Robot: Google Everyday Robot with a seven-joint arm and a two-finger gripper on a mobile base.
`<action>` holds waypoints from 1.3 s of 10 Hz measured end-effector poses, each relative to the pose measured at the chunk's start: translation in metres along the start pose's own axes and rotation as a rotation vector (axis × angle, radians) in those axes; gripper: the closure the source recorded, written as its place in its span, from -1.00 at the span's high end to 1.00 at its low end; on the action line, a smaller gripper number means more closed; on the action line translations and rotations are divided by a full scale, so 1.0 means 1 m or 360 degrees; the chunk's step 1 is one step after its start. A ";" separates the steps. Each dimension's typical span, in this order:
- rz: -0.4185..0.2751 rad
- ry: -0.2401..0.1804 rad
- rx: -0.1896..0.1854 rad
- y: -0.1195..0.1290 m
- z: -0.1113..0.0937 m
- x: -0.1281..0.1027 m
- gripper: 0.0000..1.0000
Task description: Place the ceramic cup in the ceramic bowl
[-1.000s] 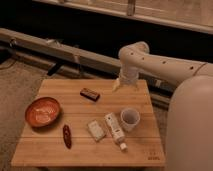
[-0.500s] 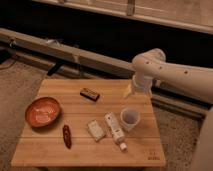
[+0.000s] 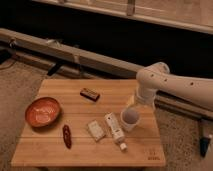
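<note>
The ceramic cup [image 3: 130, 119], small, plain and white, stands upright on the right half of the wooden table [image 3: 75, 156]. The ceramic bowl [image 3: 43, 111], shallow and orange-brown with a paler inside, sits near the table's left edge with nothing in it. My white arm reaches in from the right. The gripper [image 3: 131, 103] hangs just above and behind the cup's rim, open and holding nothing. Cup and bowl are far apart, with most of the table's width between them.
A white tube with a cap [image 3: 115, 131] lies just left of the cup, beside a small white packet [image 3: 95, 129]. A red pepper-like thing [image 3: 66, 136] lies near the bowl and a dark brown bar [image 3: 90, 93] at the back. A low ledge runs behind the table.
The arm has swung from the table's back edge toward the right front and come down, bringing the gripper close over the cup. Nothing on the table has moved.
</note>
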 end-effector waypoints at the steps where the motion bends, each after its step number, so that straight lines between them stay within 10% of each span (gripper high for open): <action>1: 0.0020 0.0018 0.0000 -0.003 0.004 0.005 0.60; 9: 0.0095 0.0132 -0.0012 -0.013 0.031 0.019 0.55; 13: 0.0097 0.0214 -0.0024 -0.010 0.048 0.017 -0.19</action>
